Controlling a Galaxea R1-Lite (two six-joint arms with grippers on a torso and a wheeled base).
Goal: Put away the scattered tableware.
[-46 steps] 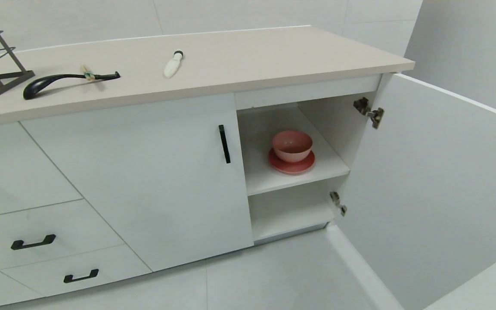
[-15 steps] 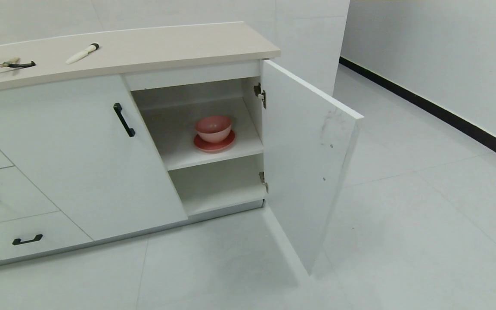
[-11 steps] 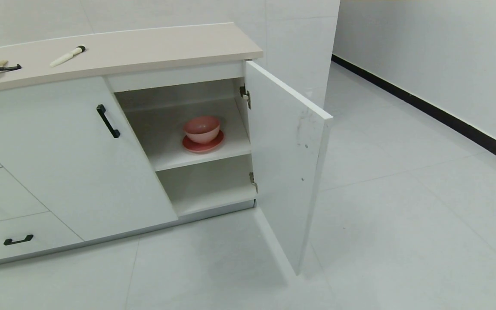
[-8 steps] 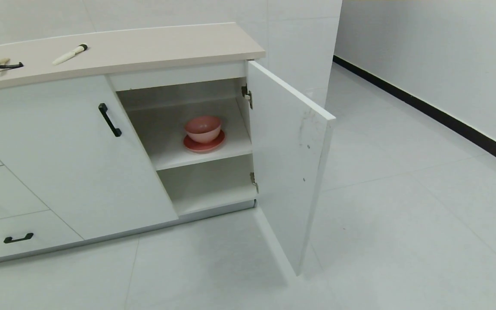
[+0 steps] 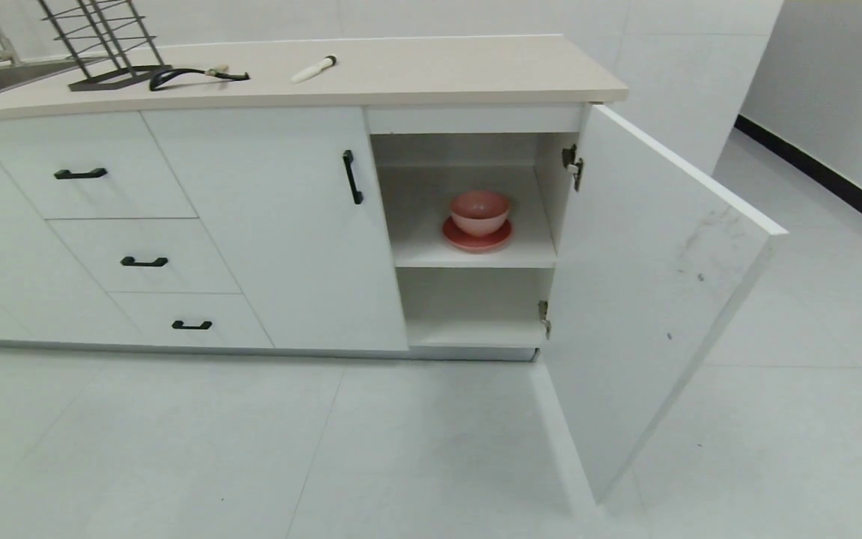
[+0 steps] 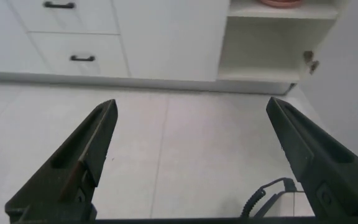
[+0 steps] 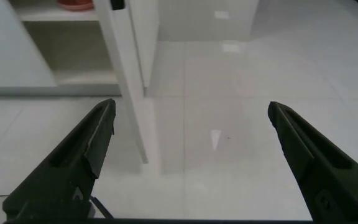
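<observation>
Head view: the cabinet (image 5: 468, 120) stands open, with a pink bowl (image 5: 480, 212) on a red plate (image 5: 476, 239) on its upper shelf. Left wrist view: the left gripper (image 6: 191, 104) is spread wide and empty, in front of the cabinet. Right wrist view: the right gripper (image 7: 191, 106) is spread wide and empty, beside the cabinet's door (image 7: 129, 81).

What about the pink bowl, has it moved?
No. The pink bowl still sits on the red plate on the upper shelf; only the camera shifted.

Black ladle (image 5: 191, 72) and white, perhaps knife-like, utensil (image 5: 313, 69) lie on countertop (image 5: 438, 67)
</observation>
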